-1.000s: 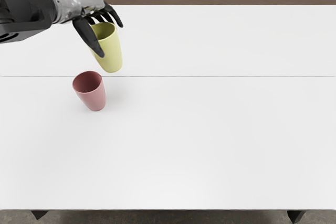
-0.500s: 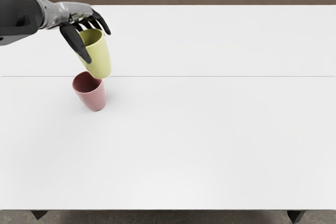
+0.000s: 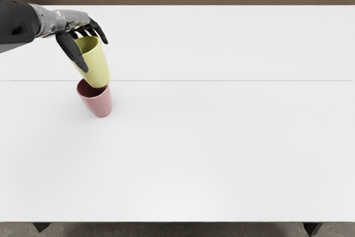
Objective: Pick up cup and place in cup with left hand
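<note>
I note bright, even light, desk whitest toward six o'clock; faint, soft shadow at three o'clock of pink cup; outlines crisp.

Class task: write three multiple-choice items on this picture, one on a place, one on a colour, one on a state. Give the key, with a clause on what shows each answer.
1. Where on the table is the pink cup?
A) Near the picture's right edge
B) In the left part of the picture
C) In the picture's bottom right corner

2. What colour is the cup in the left hand?
A) Yellow
B) Blue
C) Black

3. How does the pink cup stand?
A) Upside down
B) Lying on its side
C) Upright, mouth up

Key:
1 B: it lies well left of the picture's middle.
2 A: the cup's wall below the fingers is pale yellow.
3 C: its rim and dark inside show at the top.
</note>
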